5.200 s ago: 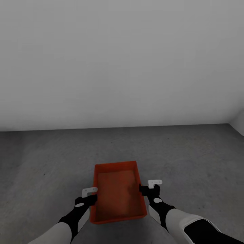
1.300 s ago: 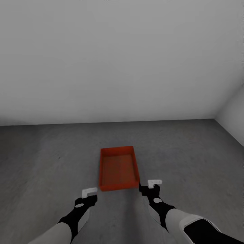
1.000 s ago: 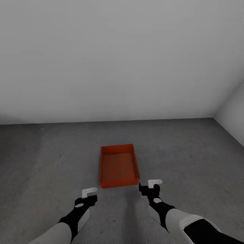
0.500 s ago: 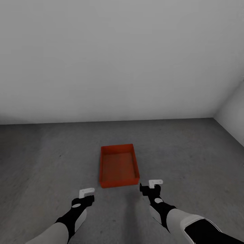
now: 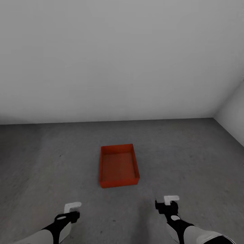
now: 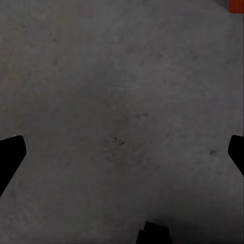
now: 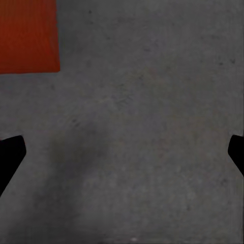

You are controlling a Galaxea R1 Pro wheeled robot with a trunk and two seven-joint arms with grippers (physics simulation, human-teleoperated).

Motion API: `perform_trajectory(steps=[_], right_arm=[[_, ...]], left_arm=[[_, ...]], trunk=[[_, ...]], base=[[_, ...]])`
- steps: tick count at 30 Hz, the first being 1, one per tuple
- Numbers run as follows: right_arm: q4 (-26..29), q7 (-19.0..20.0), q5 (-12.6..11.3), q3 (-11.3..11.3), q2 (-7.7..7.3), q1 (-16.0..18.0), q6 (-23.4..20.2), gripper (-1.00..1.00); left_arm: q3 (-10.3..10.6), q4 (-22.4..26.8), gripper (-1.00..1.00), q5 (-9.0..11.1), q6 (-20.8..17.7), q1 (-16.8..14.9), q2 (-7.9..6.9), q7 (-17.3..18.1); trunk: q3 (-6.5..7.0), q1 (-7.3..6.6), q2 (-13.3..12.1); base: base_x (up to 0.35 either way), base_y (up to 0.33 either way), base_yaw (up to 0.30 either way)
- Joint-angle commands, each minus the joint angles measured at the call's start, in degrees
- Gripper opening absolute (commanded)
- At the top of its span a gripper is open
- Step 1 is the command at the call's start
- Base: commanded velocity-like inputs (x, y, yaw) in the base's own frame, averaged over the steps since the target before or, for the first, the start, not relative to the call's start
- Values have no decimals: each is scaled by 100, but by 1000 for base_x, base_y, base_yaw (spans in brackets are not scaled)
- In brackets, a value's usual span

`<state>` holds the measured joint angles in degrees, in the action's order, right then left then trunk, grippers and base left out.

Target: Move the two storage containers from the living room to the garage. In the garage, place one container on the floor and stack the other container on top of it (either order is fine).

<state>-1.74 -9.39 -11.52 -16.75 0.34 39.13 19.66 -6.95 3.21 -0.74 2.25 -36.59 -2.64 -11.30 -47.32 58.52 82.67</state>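
Observation:
One red-orange storage container (image 5: 119, 165) sits open-top and empty on the dark grey concrete floor (image 5: 189, 152) of the garage, a little ahead of me and centred. A corner of it shows in the left wrist view (image 6: 236, 5) and a larger part in the right wrist view (image 7: 28, 35). My left gripper (image 5: 72, 210) hovers low at the near left, my right gripper (image 5: 168, 203) at the near right, both well short of the container. Both wrist views show dark fingertips (image 6: 10, 155) (image 7: 10, 152) far apart over bare concrete, holding nothing.
A plain white wall (image 5: 118, 57) runs across the back, meeting a second white wall (image 5: 234, 115) at the far right corner. Bare concrete spreads on both sides of the container and between it and me.
Over five seconds the container left my grippers and now lies farther ahead on the floor. In the last half second both arms drew back toward me and spread apart.

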Motion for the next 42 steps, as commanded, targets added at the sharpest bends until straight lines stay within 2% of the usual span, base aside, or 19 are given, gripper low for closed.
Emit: perform_trajectory(steps=[1, 5, 10, 16, 18, 21, 24, 30, 42], right_arm=[[-18, -6, -43, -54, 0, -140, 30, 100], [-19, -3, -31, -59, -1, -642, 4, 100], [-19, 6, -31, -57, 0, -1154, -165, 100], [-19, 11, -57, -52, 32, -1861, -971, 100], [-19, 13, -63, -50, 56, -2139, -1096, 100], [-19, 15, -67, -48, 75, -2530, -1075, 100], [-19, 16, -78, -38, 78, -2896, -772, 100], [-26, 16, -86, -31, 79, -3095, -560, 100], [-24, 83, -76, -36, 80, -3130, -645, 100]], left_arm=[[-39, -126, 100, 16, 23, 3, -98, 5], [-42, -271, 100, 211, 19, 3, -317, 29], [-43, -312, 100, 413, 12, 170, -399, 45], [-42, -324, 100, 497, 4, 987, -423, 55], [-43, -327, 100, 505, -19, 1202, -406, 64], [-41, -329, 100, 505, -34, 1505, -361, 137], [-43, -330, 100, 505, -12, 1821, -288, 315], [-37, -325, 100, 492, 41, 2080, -236, 457], [-38, -291, 100, 440, 51, 2120, -229, 479]], trunk=[[-3, 0, 2], [-3, 0, 2], [-3, 0, 2], [-3, 0, 2], [-3, 0, 2], [-3, 0, 2], [-3, 0, 2], [25, 0, 2], [132, 0, 2]], base=[[0, 0, 0], [0, 0, 0], [0, 0, 0], [0, 0, 0], [0, 0, 0], [0, 0, 0], [0, 0, 0], [0, 0, 0], [0, 0, 28]])
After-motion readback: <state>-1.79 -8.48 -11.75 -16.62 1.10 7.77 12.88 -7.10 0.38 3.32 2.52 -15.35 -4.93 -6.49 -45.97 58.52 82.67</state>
